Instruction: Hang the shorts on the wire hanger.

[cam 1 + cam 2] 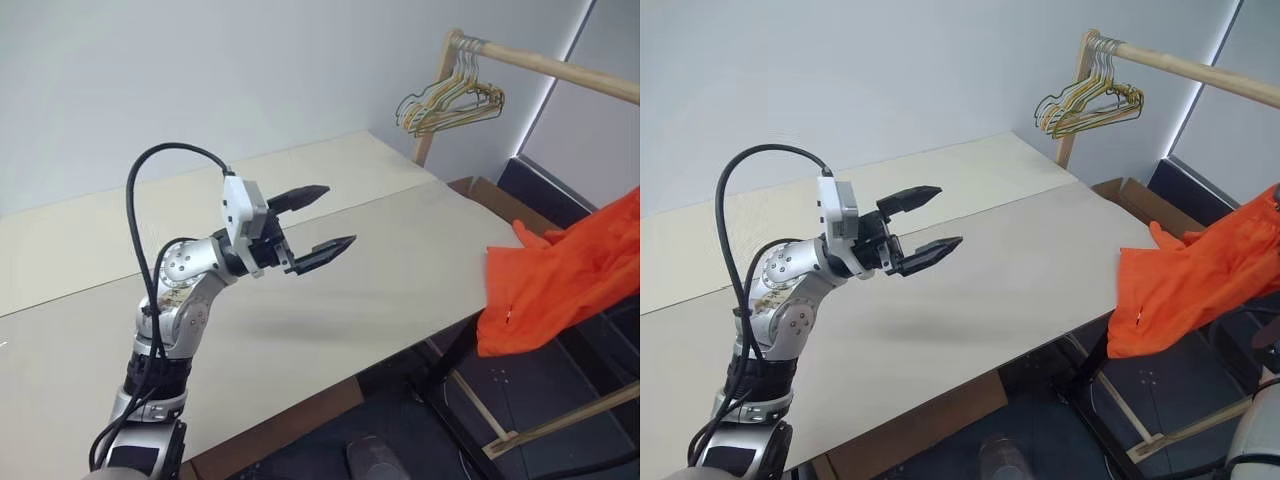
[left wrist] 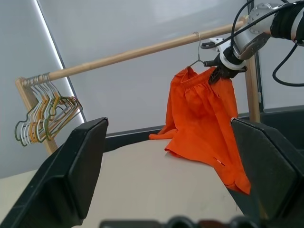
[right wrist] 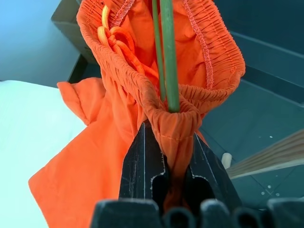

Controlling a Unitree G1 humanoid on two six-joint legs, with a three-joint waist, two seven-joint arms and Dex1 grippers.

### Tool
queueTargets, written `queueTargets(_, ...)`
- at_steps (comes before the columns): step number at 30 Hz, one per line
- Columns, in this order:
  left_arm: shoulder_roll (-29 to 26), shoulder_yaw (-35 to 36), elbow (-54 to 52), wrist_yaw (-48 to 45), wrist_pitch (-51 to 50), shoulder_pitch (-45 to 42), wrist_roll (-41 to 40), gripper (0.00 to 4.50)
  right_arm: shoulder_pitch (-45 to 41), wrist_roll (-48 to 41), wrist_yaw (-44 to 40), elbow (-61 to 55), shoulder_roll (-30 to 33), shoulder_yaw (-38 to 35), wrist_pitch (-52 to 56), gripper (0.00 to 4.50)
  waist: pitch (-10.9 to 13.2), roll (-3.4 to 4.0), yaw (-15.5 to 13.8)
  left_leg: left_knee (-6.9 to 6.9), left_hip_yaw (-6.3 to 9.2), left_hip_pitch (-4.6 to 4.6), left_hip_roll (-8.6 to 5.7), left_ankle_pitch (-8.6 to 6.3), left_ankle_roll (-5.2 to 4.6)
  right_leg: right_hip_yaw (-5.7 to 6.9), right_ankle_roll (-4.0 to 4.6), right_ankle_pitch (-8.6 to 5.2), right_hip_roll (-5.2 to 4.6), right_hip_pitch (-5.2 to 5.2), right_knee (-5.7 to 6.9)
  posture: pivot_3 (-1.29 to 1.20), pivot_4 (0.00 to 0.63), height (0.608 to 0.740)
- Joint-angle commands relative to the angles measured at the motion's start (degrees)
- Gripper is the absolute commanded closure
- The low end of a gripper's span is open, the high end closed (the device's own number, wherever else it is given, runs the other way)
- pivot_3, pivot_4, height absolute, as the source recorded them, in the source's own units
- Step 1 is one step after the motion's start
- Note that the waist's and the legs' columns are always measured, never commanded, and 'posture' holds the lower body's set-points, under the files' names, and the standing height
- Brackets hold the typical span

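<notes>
The left arm point(image 1: 170, 310) is jointed silver metal with round screw-dotted housings and a black cable point(image 1: 140, 200) looping over it. A white block sits behind its black, tapered fingers point(image 1: 300, 197).

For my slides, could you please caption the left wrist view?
Right gripper pinches the orange shorts on the wire hanger hooked over the wooden rail.

Bright, even light; a soft shadow on the table point(image 1: 300, 330); all views sharp.

The left end effector point(image 1: 321, 221) hangs mid-frame on a bent arm, fingers spread wide. The right end effector point(image 3: 170, 156) is clamped tight on orange fabric.
</notes>
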State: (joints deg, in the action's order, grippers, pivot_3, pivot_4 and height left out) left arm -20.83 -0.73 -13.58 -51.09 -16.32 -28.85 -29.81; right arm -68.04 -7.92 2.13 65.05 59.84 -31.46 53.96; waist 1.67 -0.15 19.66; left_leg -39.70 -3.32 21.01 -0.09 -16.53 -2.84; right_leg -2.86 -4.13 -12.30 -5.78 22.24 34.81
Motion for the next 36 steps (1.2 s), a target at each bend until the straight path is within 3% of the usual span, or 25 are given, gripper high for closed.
queueTargets(1,0.38,1.57,-2.5,0.16,1.04,-1.12,-2.47,0.03,-1.87,-0.4,-1.02,-0.95,0.31,1.82,-2.49,4.5,0.0,0.0,-0.01,0.0,0.0,0.0,0.0,0.0,0.0,0.0,0.0,0.0,0.0,0.0,0.0,-0.27,0.0,0.74)
queueTargets(14,2.41,2.4,-4.32,0.2,1.53,0.0,-6.97,0.03,-2.3,-0.03,-0.35,-1.95,-0.86,6.63,-0.79,4.5,0.02,-0.02,-0.18,0.0,-0.02,0.0,0.01,-0.01,-0.01,-0.04,-0.03,0.01,0.0,0.0,-0.02,-0.27,0.0,0.74)
queueTargets(15,2.28,2.15,-4.28,0.24,1.61,0.05,-6.75,0.0,-2.2,0.41,-0.38,-2.28,-0.86,7.43,-0.84,3.79,0.02,-0.02,-0.18,0.0,-0.02,-0.01,0.01,0.0,-0.01,-0.04,-0.03,0.01,0.0,0.0,-0.02,-0.27,0.0,0.74)
queueTargets(21,2.14,1.56,-4.0,0.38,2.3,0.4,-6.14,0.0,-0.08,3.35,-0.05,-8.01,-1.31,12.27,-2.04,1.91,0.02,0.0,-0.25,0.0,-0.05,0.01,-0.04,-0.01,-0.01,-0.52,-0.12,-0.04,0.21,0.0,-0.03,-0.27,0.0,0.74)
queueTargets(23,2.22,1.64,-4.07,0.6,2.22,0.36,-6.28,0.0,2.43,5.27,0.35,-13.68,-1.85,14.74,-2.24,1.23,0.02,0.0,-0.3,0.0,-0.06,0.02,-0.06,-0.02,-0.03,-0.69,-0.16,-0.06,0.28,0.0,-0.04,-0.27,0.0,0.74)
queueTargets(26,2.18,1.65,-4.08,0.63,2.05,0.52,-6.54,0.0,10.93,14.02,2.06,-27.93,-1.9,24.68,-2.57,0.19,0.01,0.01,-0.63,-0.02,-0.08,0.03,-0.05,-0.03,-0.06,-0.9,-0.24,-0.08,0.4,0.0,-0.04,-0.28,0.0,0.74)
queueTargets(31,2.22,1.44,-3.46,0.54,2.45,0.76,-6.09,0.0,18.16,22.34,7.59,-42.97,-3.42,28.56,-0.82,0.04,-0.03,0.08,-0.88,-0.08,-0.19,-0.01,-0.07,-0.04,-0.09,-1.1,-0.34,-0.08,0.37,0.01,0.06,-0.27,0.0,0.74)
queueTargets(34,1.22,1.48,-3.56,1.93,0.14,0.81,-5.9,0.0,22.04,28.21,10.68,-49.22,-3.93,32.15,-6.36,0.04,-0.04,0.08,-1.2,-0.1,-0.19,-0.03,-0.06,-0.05,-0.09,-1.1,-0.34,-0.08,0.38,0.03,0.06,-0.27,0.0,0.74)
queueTargets(36,-0.71,0.99,-3.74,2.6,0.02,1.17,-3.25,0.0,24.41,26.97,9.64,-53.01,-6.16,31.25,-12.87,0.04,-0.02,0.05,-1.24,-0.1,-0.19,-0.2,-0.06,-0.05,-0.1,-1.09,-0.35,-0.08,0.39,0.04,0.05,-0.26,0.0,0.74)
